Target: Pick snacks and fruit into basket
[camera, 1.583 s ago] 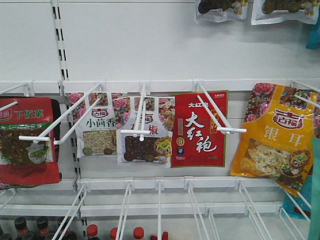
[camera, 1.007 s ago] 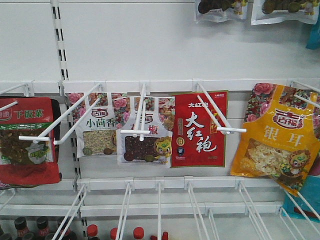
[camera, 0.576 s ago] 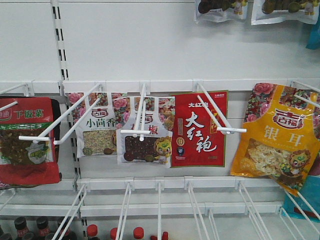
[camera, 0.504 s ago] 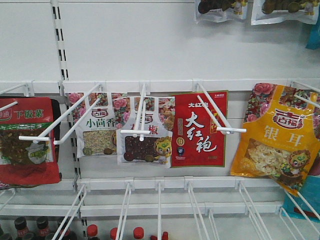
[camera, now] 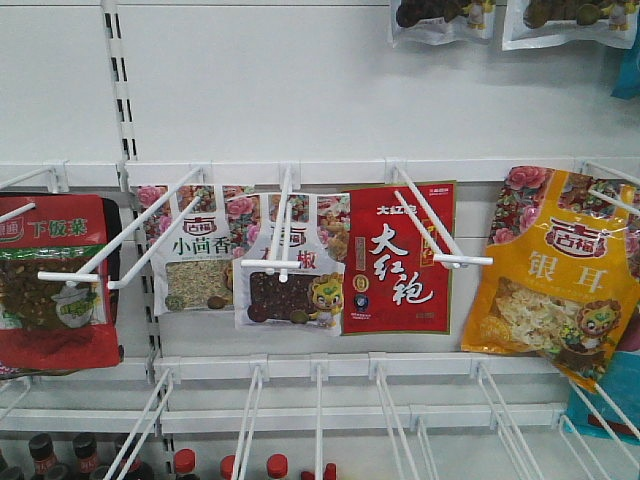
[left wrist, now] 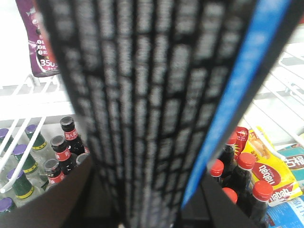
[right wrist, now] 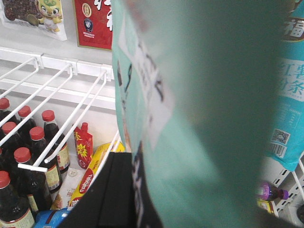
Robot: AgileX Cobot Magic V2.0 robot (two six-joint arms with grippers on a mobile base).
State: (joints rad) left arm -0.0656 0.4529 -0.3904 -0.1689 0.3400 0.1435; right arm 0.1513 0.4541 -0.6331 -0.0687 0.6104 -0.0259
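Snacks hang on the white shelf wall: a red pouch (camera: 397, 258), a yellow pouch (camera: 560, 275), two white pouches (camera: 195, 250) (camera: 290, 272) and a red-green pouch (camera: 55, 285). No gripper shows in the front view. My right gripper (right wrist: 156, 190) is shut on a teal snack pouch (right wrist: 204, 95) that fills its view, with one black finger (right wrist: 114, 194) to its left. My left gripper (left wrist: 147, 199) is shut on a black pouch with a blue edge (left wrist: 152, 95). Fruit is out of view.
White wire hooks (camera: 440, 235) jut out from the shelf towards me. Dark red-capped bottles (left wrist: 247, 166) (right wrist: 33, 156) stand on the shelf below, beside purple-capped ones (left wrist: 19, 175) and a yellow packet (left wrist: 268, 173). Another teal pouch (right wrist: 287, 95) hangs at the right.
A teal shape at the front view's right edge in the oldest frame has left the picture. Since then nothing has moved there.
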